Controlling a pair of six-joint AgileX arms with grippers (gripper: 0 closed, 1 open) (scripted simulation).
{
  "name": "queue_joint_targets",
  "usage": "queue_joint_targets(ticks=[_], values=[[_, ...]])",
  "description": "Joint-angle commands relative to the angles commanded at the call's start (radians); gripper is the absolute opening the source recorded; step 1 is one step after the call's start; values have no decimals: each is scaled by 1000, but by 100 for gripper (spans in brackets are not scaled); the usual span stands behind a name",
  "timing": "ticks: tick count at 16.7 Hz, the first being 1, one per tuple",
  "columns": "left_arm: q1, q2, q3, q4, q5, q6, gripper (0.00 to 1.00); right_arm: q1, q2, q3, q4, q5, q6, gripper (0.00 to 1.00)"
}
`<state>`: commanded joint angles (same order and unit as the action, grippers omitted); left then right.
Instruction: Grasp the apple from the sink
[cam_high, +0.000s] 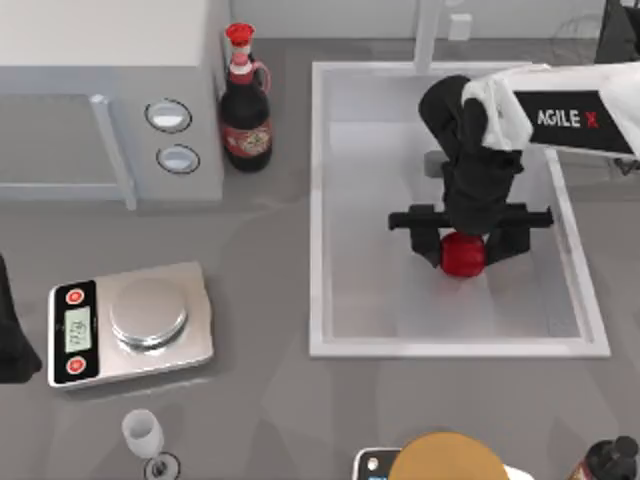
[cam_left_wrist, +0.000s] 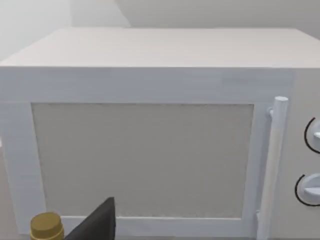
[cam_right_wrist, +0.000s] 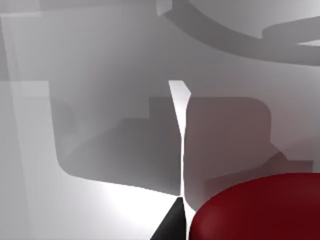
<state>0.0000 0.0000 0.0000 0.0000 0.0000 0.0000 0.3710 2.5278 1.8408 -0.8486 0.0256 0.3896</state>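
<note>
The red apple (cam_high: 463, 255) lies in the white sink (cam_high: 318, 200), near the basin's middle. My right gripper (cam_high: 463, 248) reaches straight down over it, a dark finger against each side of the fruit, shut on it. In the right wrist view the apple (cam_right_wrist: 255, 210) sits very close beside one dark fingertip (cam_right_wrist: 172, 226), with the pale sink floor (cam_right_wrist: 110, 150) behind. My left arm (cam_high: 15, 330) stays parked at the table's left edge; one of its dark fingers (cam_left_wrist: 97, 222) shows in the left wrist view.
A white microwave (cam_high: 100, 90) stands at the back left, with a dark bottle (cam_high: 245, 120) beside it. A scale (cam_high: 130, 325) and a small glass (cam_high: 143, 432) sit front left. The faucet post (cam_high: 428, 35) rises behind the sink. A tan round object (cam_high: 445, 458) lies at the front edge.
</note>
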Motion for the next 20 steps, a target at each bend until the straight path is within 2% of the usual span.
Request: queue_joint_targets(ticks=[4,9,12,16,20], values=[[0,0,0,0,0,0,100,1,29,236,-227,0,2,0],[0,0,0,0,0,0,100,0,48,702,-661,0,0,0],[0,0,0,0,0,0,100,-3,47,914,-868,0,-2,0],[0,0,0,0,0,0,100,-6,37,1051,-1002,0,-6,0],[0,0,0,0,0,0,100,-6,36,1060,-1010,0,-6,0]])
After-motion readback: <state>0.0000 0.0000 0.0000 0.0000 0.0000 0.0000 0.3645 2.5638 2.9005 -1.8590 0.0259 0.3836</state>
